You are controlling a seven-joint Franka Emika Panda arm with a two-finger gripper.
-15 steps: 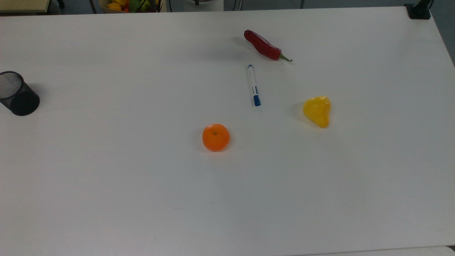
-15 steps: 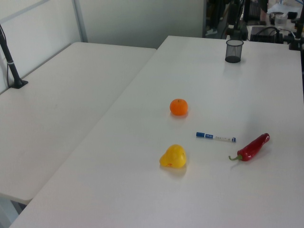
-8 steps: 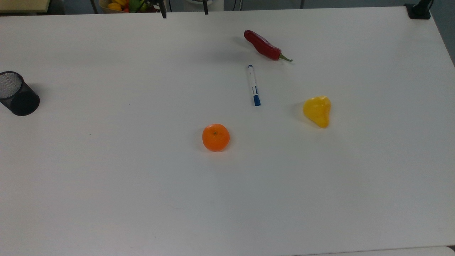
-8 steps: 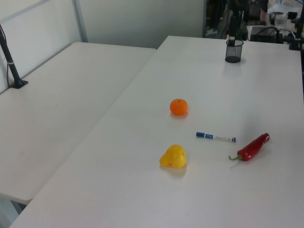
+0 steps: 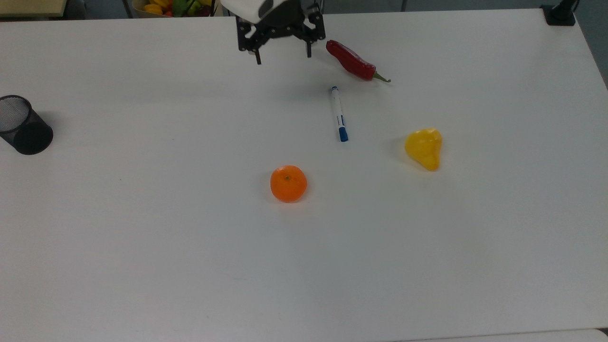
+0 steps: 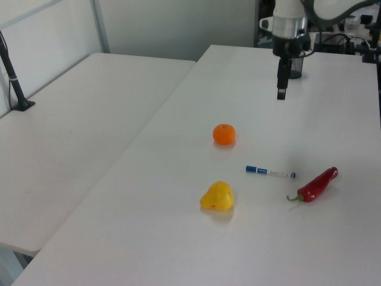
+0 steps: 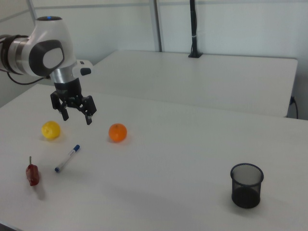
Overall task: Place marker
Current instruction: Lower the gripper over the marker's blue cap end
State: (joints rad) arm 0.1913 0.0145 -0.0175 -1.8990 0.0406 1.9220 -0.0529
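The end effector hangs above the table with its two fingers spread wide and nothing between them. In the top view it sits near the far edge, just to the top view's left of the red chilli; in the right view the end effector hovers in the air over the area between the yellow fruit and the orange.

The marker lies flat on the table, free of the end effector. In the top view it sits just on the near side of the chilli, its blue cap pointing toward the near edge and its small blue tip toward the chilli. The orange is nearer and to the top view's left of it; the yellow fruit is to the top view's right. In the left view the marker lies between the orange and the chilli, touching neither.

A black mesh cup stands upright well apart from the others, at the top view's far left edge; in the right view the mesh cup stands alone on the right view's right.
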